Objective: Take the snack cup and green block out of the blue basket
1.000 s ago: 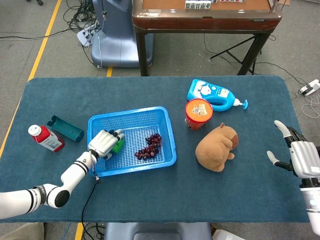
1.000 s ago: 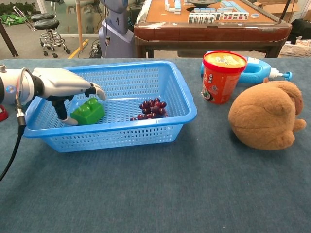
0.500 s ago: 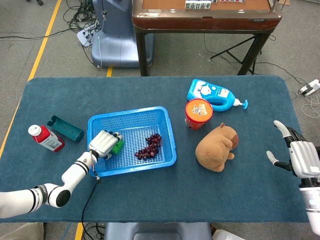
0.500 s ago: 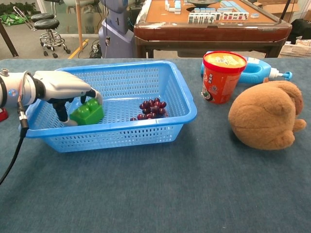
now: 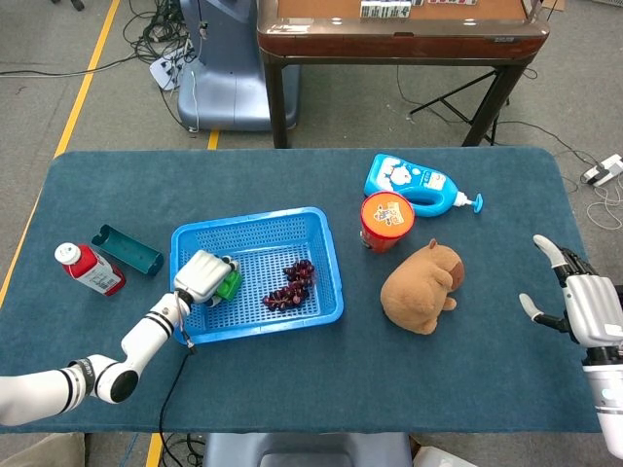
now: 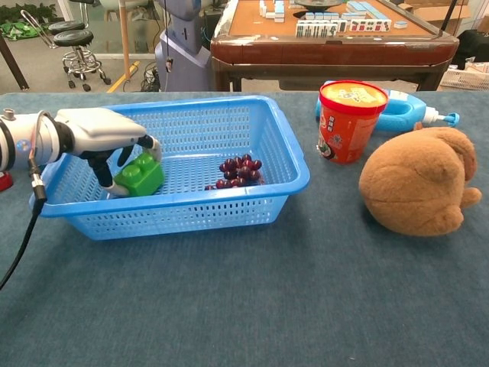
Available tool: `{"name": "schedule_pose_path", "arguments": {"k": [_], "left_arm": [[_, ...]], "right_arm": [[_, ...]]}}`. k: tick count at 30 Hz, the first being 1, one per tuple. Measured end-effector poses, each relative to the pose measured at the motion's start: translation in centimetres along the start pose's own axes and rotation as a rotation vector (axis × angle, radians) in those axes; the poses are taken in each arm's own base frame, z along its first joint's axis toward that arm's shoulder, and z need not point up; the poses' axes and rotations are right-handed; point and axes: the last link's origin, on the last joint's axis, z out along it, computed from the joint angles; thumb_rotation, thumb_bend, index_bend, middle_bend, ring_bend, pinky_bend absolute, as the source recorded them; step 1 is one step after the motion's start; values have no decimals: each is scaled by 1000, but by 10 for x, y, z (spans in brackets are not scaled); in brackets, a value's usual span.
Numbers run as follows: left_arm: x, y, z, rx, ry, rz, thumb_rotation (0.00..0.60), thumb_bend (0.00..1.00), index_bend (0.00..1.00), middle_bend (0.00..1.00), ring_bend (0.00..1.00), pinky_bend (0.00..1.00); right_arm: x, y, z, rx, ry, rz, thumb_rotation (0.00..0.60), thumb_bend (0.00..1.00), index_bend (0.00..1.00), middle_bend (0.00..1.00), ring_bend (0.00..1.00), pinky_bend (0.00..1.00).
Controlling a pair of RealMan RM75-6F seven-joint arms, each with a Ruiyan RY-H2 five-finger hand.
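From the head view, you look down on a dark teal cloth-covered table standing on a grey floor with yellow tape lines, a brown wooden table beyond its far edge. Your left hand reaches over the left wall of the blue perforated plastic basket, its fingers wrapped over the green toy building block at the basket's left side. A bunch of dark purple grapes lies on the basket floor to the right. The orange snack cup with a printed lid stands upright on the cloth outside the basket, just beside the blue cartoon-printed pump bottle and near the brown plush animal. Well to the left lie a red bottle with a white cap and a dark teal open box. Your right hand hovers at the table's right edge, fingers spread, holding nothing.

From the chest view, your left hand comes in level from the left, and its fingers curl down over the green block, pinching it inside the basket. The snack cup stands to the basket's right.
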Motion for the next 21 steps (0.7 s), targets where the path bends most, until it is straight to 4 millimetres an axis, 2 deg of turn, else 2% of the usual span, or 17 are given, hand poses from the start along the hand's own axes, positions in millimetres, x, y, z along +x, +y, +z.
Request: {"name": "schedule_pose_path", "arguments": {"k": [6, 12, 17, 21], "left_arm": [[9, -3, -5, -2, 31, -35, 600, 294, 428, 399, 474, 533], [27, -6, -18, -14, 95, -108, 600, 293, 423, 399, 474, 533], [46, -19, -32, 6, 175, -178, 600, 293, 420, 399, 471, 533], [53, -32, -43, 40, 217, -215, 600, 294, 418, 399, 470, 533]], "right_arm": [[1, -1, 1, 3, 3, 0, 600, 268, 102, 185, 178, 296], [1, 0, 0, 1, 4, 2, 600, 268, 102, 185, 178, 296], [0, 1, 0, 0, 3, 6, 600, 268, 102, 185, 178, 296], [0, 2, 0, 1, 2, 9, 600, 268, 102, 185, 178, 296]]}}
